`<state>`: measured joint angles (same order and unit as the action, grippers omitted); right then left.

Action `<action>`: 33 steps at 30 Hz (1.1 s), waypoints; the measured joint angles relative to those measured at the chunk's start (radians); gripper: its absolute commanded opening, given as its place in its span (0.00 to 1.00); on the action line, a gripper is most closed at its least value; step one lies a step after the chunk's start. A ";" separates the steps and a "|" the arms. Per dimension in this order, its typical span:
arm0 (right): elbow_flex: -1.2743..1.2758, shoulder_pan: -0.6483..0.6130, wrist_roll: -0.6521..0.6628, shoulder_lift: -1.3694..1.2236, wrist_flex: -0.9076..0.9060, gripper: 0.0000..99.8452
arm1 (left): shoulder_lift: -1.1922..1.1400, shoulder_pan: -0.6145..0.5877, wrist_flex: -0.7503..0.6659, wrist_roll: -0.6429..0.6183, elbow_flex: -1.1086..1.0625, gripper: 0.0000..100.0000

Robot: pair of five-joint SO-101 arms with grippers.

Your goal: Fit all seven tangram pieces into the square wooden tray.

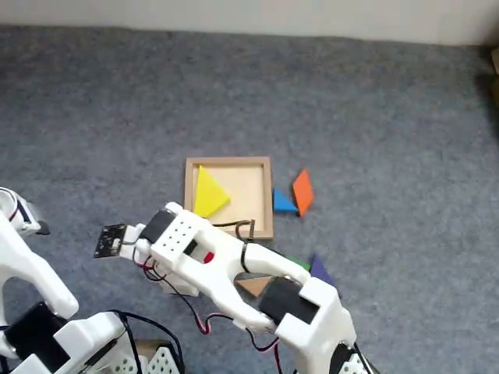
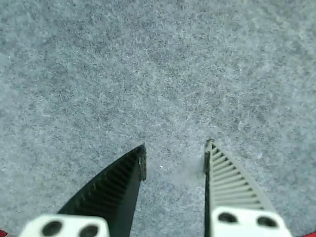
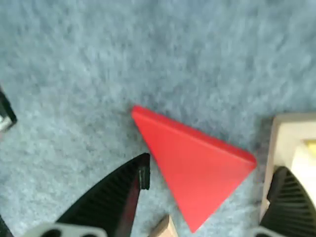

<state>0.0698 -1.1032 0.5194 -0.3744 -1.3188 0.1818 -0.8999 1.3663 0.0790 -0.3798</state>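
Right gripper (image 3: 214,173) spread astride red triangle (image 3: 192,168) (masked overhead), apparently untouched, left gripper (image 2: 176,153) gaping, empty

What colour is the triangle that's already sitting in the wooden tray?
The triangle in the tray is yellow, clearest in the high view.

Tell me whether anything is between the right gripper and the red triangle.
Nothing visible. The red triangle lies bare on the carpet under the open right gripper, between its fingers. The wooden tray sits just beside it.
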 measured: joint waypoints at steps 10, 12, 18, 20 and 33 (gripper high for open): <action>-0.029 -0.014 0.000 -0.054 -0.002 0.36 | 0.000 0.000 0.000 0.000 0.000 0.19; -0.031 -0.014 0.000 -0.055 -0.017 0.36 | 0.000 0.000 0.000 0.000 0.000 0.19; -0.048 -0.018 0.000 -0.057 -0.058 0.36 | 0.000 0.000 0.000 0.000 0.000 0.19; -0.048 -0.026 0.000 -0.057 -0.075 0.36 | 0.000 0.000 0.000 0.000 0.000 0.19; -0.029 -0.061 0.000 -0.080 -0.121 0.36 | 0.000 0.000 0.000 0.000 0.000 0.19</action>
<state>0.0407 -1.1646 0.5194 -0.4542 -1.4400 0.1818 -0.8999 1.3663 0.0790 -0.3798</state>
